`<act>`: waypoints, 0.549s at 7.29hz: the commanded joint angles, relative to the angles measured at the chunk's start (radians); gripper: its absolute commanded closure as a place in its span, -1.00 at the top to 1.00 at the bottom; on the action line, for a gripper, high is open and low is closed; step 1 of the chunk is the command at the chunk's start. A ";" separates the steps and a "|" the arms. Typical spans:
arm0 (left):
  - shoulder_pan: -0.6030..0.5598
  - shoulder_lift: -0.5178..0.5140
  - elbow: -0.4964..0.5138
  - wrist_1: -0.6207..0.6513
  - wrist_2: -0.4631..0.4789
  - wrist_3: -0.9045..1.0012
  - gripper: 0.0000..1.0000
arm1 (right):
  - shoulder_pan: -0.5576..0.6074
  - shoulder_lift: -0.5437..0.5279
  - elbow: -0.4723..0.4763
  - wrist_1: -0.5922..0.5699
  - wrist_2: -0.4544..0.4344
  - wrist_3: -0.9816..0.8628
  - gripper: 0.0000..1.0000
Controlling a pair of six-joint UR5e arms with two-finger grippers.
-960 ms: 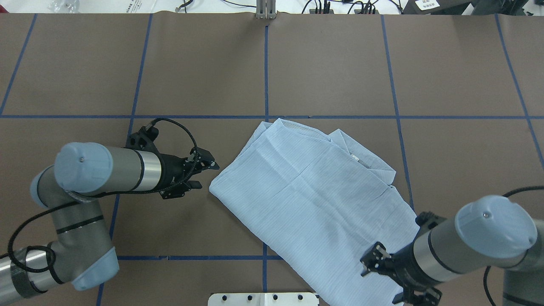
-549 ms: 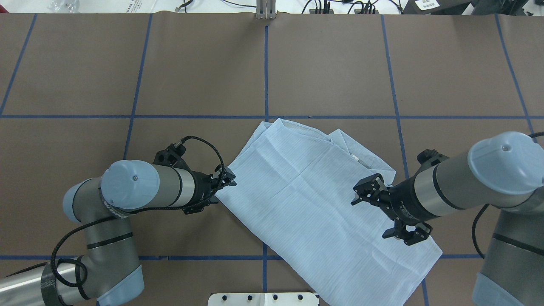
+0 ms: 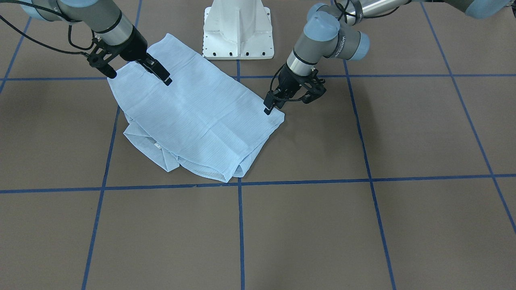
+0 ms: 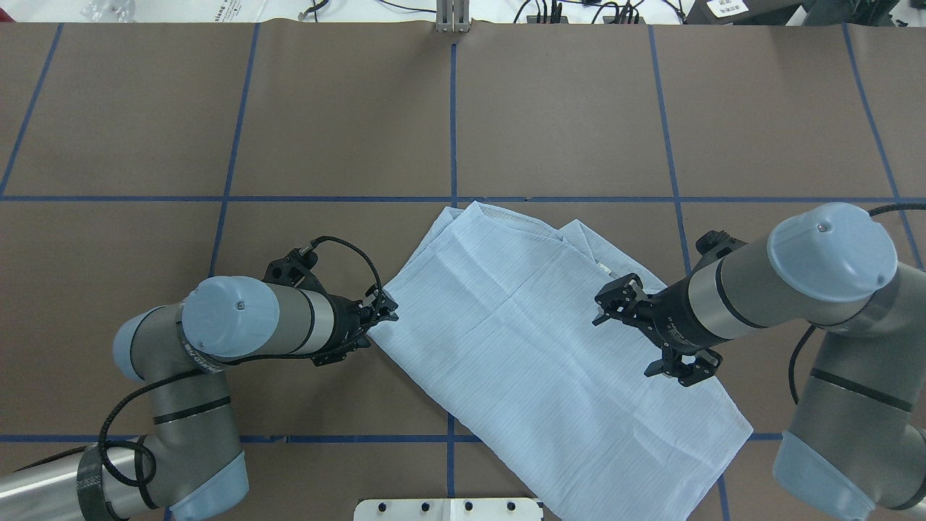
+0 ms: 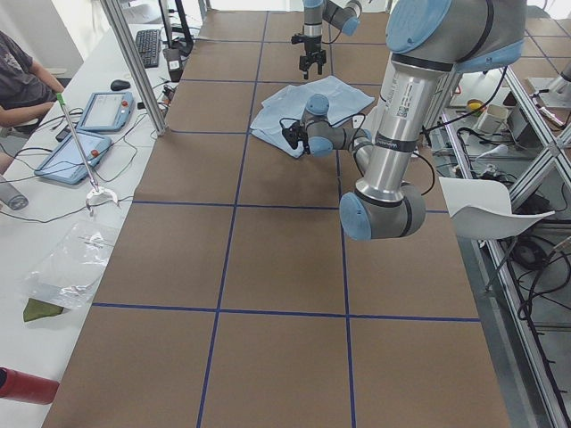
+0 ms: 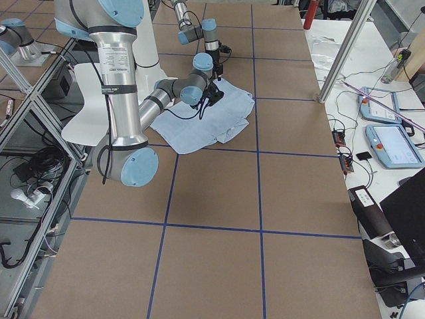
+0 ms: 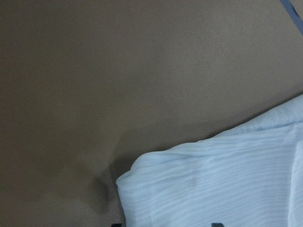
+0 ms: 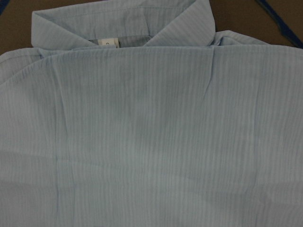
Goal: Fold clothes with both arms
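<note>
L hand [image 4: 380, 325] unclenched, straddling shirt [image 4: 521, 347] corner; R hand [image 4: 623, 347] spread wide over shirt nr collar [image 4: 629, 278].

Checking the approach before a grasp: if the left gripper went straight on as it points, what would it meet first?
Most likely the shirt's nearest corner: the left gripper, open, points right at it. Its height above the table is unclear.

1. The bench [image 4: 564, 108] is covered in a brown sheet, with blue tape lines [image 4: 453, 130] marking a grid.
2. Beside it, a white side table [image 5: 53, 201] holds two tablets [image 5: 105, 111], a keyboard [image 5: 148, 46] and loose cables.
3. A metal post [image 5: 134, 62] stands at the bench's edge.
4. A person [image 5: 18, 80] sits at the side table.
</note>
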 commanded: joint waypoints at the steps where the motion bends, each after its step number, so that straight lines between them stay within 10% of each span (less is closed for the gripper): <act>1: -0.002 0.003 0.007 0.000 0.002 0.000 0.10 | 0.003 0.017 -0.019 0.001 -0.005 -0.002 1.00; 3: -0.008 0.004 0.008 0.002 0.014 0.000 -0.99 | 0.007 0.017 -0.023 0.001 -0.005 -0.002 1.00; 4: -0.018 0.006 0.010 0.002 0.016 0.008 -1.00 | 0.009 0.017 -0.025 0.001 -0.007 -0.002 1.00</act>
